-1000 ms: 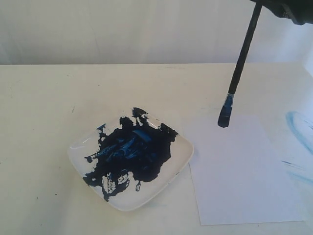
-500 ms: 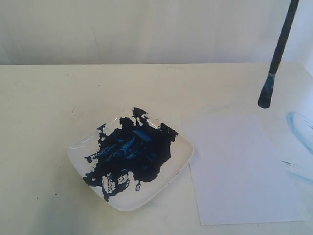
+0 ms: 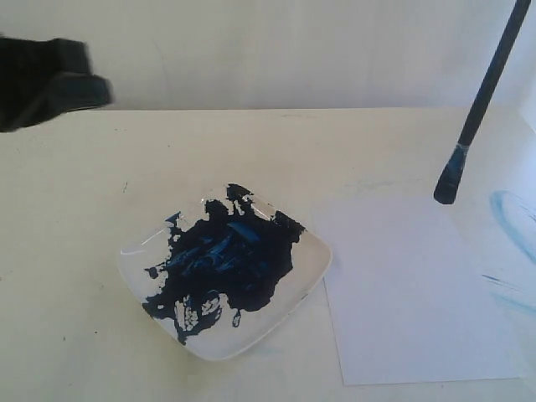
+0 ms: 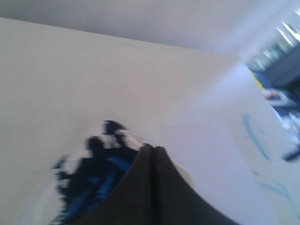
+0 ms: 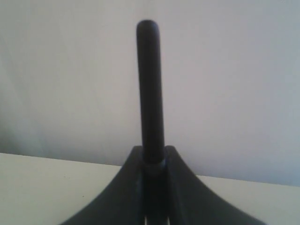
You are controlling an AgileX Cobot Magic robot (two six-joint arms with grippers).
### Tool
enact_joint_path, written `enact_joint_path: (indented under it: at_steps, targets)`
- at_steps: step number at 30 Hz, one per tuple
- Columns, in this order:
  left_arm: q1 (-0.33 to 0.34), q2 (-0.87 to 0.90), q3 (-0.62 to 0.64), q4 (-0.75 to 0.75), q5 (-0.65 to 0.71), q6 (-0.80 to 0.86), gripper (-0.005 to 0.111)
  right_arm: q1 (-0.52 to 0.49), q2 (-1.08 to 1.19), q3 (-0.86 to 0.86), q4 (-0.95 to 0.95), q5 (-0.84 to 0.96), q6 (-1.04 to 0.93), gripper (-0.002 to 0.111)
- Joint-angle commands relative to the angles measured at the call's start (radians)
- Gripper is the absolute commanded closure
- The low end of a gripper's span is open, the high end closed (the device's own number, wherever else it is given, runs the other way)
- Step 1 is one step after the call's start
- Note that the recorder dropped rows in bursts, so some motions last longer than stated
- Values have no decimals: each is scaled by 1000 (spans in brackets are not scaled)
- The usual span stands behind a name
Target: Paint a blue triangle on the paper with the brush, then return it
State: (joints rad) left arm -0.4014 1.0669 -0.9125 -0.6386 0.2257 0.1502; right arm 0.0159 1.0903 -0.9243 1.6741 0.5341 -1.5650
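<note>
The brush [image 3: 486,84] hangs tilted at the upper right, its blue-stained tip [image 3: 448,186] in the air just past the far edge of the paper [image 3: 410,285]. In the right wrist view my right gripper [image 5: 153,152] is shut on the brush's black handle [image 5: 150,84]; this gripper is above the exterior view. The paper's visible face is plain white, and the blue triangle is not in view. My left gripper [image 4: 152,148] is shut with nothing in it, moving fast high above the table. Its black, blurred end [image 3: 59,84] shows at the upper left.
A white square plate [image 3: 311,266] smeared with dark blue paint sits left of the paper. Faint light-blue curved smears [image 3: 511,218] mark the table beside the paper's right edge. A pale wall stands behind the table.
The brush has moved right and slightly up, from over the middle of the paper's far edge to beyond it. My left arm has come into the exterior view at the upper left.
</note>
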Motion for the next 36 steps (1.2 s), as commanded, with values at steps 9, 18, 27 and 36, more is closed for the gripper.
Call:
enact_joint_path:
  at_steps: [9, 18, 27, 36]
  targets:
    - [-425, 607, -193, -565, 315, 712, 107, -7, -26, 5, 31, -88, -7, 108]
    - [-448, 836, -194, -807, 251, 926, 107, -7, 44, 6, 38, -47, -7, 108]
    - [-448, 948, -280, -922, 263, 1048, 107, -7, 104, 6, 70, -11, -108, 108]
    - [-448, 986, -293, -738, 233, 868, 107, -7, 144, 6, 70, 17, -133, 108]
